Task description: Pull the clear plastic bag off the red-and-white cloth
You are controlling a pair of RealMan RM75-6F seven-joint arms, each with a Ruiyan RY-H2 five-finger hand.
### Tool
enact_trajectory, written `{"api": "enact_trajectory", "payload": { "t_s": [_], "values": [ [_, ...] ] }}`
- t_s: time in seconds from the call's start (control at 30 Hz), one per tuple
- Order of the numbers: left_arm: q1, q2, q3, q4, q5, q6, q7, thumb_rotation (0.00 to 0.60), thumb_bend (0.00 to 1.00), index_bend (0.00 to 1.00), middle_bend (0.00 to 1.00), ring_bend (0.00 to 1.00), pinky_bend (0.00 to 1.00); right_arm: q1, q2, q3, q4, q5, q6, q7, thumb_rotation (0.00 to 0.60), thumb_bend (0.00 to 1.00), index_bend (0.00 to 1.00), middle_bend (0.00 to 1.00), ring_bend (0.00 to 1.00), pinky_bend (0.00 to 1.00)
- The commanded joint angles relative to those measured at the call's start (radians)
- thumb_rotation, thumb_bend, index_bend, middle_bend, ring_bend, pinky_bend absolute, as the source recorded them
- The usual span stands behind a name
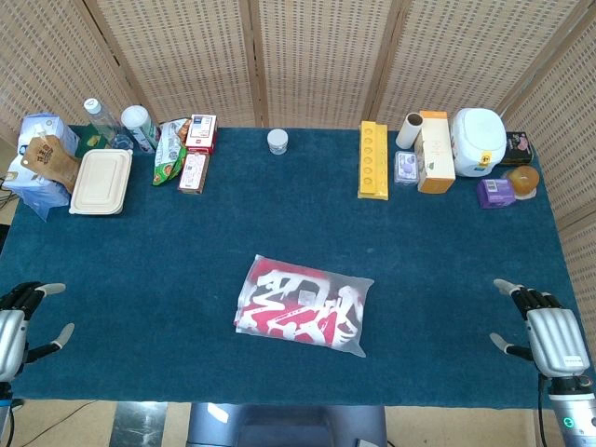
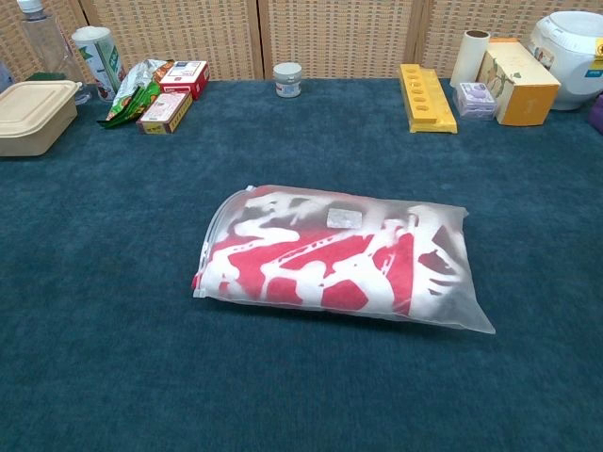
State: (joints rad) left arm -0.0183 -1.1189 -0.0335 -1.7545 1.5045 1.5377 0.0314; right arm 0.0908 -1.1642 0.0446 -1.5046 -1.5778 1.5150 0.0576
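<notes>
Plainly, nothing had been grasped yet; the left hand and right hand hovered over opposite near edges of the table, fingers spread and empty, well apart from the work; the red-and-white cloth lay folded at the table's middle, fully inside the clear plastic bag; its zip edge faced the left hand, likely where the cloth must come out.

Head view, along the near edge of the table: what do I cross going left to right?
left hand → clear plastic bag with the red-and-white cloth inside it → right hand. Both hands are open, well apart from the bag.
</notes>
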Motion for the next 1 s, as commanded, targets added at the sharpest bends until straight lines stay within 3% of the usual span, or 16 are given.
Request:
{"api": "enact_trajectory", "payload": {
  "t_s": [0.03, 0.57, 1.0],
  "values": [
    [-0.002, -0.002, 0.001, 0.0, -0.004, -0.006, 0.002, 0.585, 0.24, 0.28, 0.32, 0.21, 0.26, 0.002, 0.0, 0.0, -0.001, 0.001, -0.004, 0.0, 0.6, 0.16, 0.21, 0.34, 0.37, 0.35],
    [0.002, 0.012, -0.006, -0.002, 0.0, 0.015, 0.004, 0.59, 0.24, 0.28, 0.32, 0.21, 0.26, 0.017, 0.008, -0.004, -0.013, -0.029, -0.006, 0.01, 0.6, 0.16, 0.21, 0.34, 0.37, 0.35],
    [0.0, 0.058, -0.021, -0.02, 0.009, 0.036, 0.017, 0.589, 0.24, 0.28, 0.32, 0.21, 0.26, 0.121, 0.045, -0.022, -0.11, -0.193, -0.052, 0.117, 0.6, 0.16, 0.21, 0.34, 0.37, 0.35]
  ]
}}
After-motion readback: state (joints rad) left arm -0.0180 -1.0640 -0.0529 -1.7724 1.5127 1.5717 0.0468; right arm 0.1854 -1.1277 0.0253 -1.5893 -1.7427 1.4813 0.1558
